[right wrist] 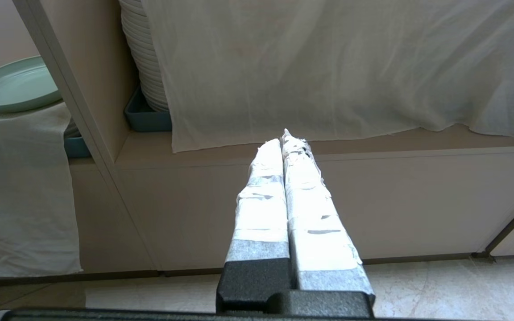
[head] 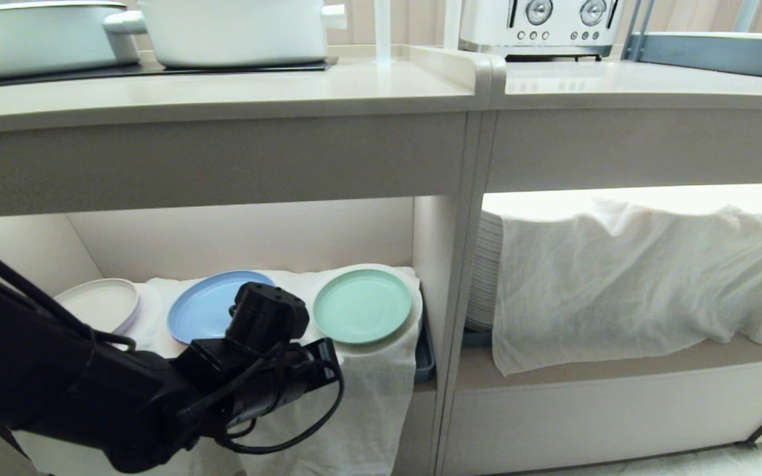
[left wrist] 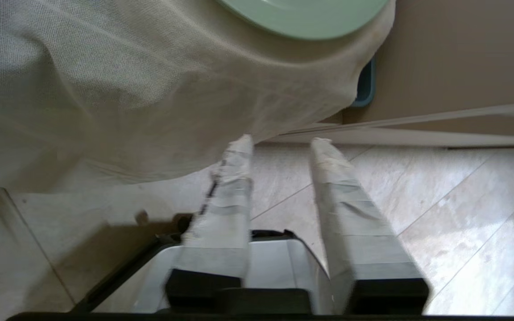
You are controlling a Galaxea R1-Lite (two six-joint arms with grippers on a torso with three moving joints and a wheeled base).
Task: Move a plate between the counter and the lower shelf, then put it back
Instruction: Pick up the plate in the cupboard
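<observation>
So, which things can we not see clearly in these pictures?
- What lies under the white cloth on the lower shelf: covered, head view.
- Left gripper fingertips: hidden behind its own wrist in the head view; the left wrist view shows them apart, holding nothing.
- The plate: cut off by the edge, left wrist view.
- The stacked white plates: mostly behind the second cloth, right wrist view.
- Right gripper: outside the head view.

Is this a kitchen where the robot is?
It looks like a kitchen, maybe a practice one. White pots sit on a cooktop set in the counter, a toaster stands nearby, and plates, including a mint-green plate, lie on the lower shelf.
</observation>
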